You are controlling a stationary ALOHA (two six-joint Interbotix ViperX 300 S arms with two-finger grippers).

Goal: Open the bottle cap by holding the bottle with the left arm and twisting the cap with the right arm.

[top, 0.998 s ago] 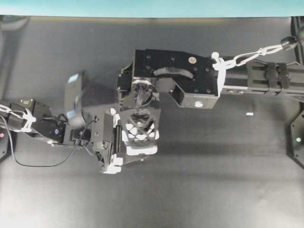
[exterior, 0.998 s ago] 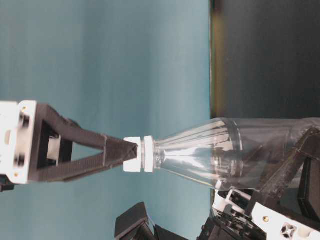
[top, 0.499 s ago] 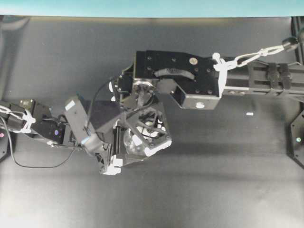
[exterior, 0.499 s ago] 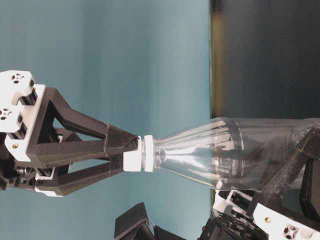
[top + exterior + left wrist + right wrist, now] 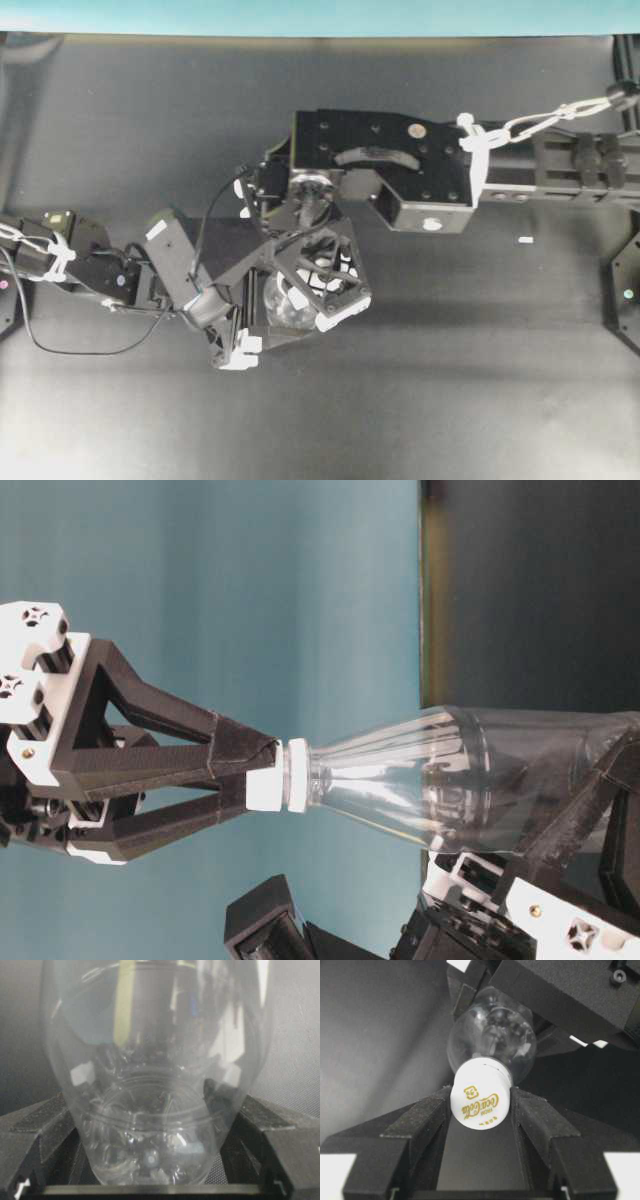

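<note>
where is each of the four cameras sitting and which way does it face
Overhead exterior: above the table, looking straight down; both arms meet at the bottle.
Table-level exterior: low and side-on, image rolled sideways; right gripper clamps the cap, left gripper holds the body.
Left wrist: on the left arm, looking along its fingers at the bottle's base.
Right wrist: on the right arm, looking down its fingers onto the cap top.
Shared: every view shows the bottle; the right wrist and table-level views both show the cap gripped.
</note>
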